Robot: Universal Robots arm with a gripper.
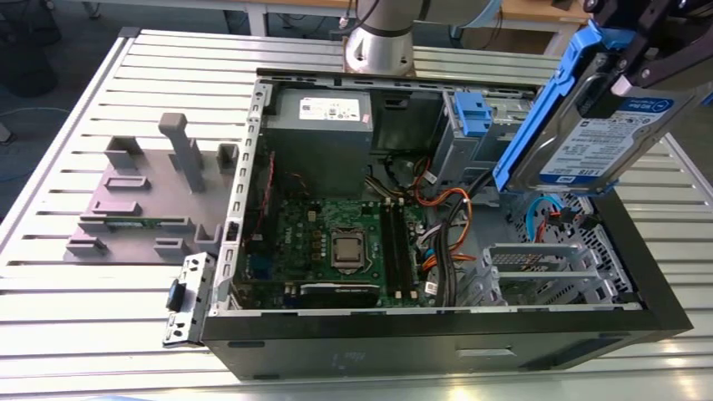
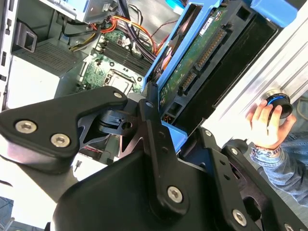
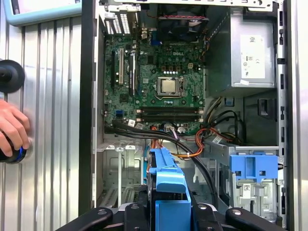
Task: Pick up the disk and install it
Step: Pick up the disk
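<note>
The disk (image 1: 607, 138), a silver-grey drive with a white-and-blue label in a bright blue bracket, hangs tilted in the air above the exterior view's right side of the open computer case (image 1: 446, 334). My gripper (image 1: 646, 46) is shut on its upper end. In the second wrist view the disk (image 2: 192, 62) shows its green circuit side and connectors, with a black finger (image 2: 151, 120) against the blue bracket. In the first wrist view the disk (image 3: 166, 185) sits edge-on in my gripper (image 3: 166, 214), over the case's cables.
Inside the case lie the motherboard (image 1: 346, 242), a grey power supply (image 1: 323, 117) with a white sticker, orange and black cables (image 1: 446, 209), a blue latch (image 1: 472, 113) and a metal cage (image 1: 546, 267). A grey fixture (image 1: 145, 192) stands on the slatted table. A person's hand (image 3: 12, 127) rests on a knob.
</note>
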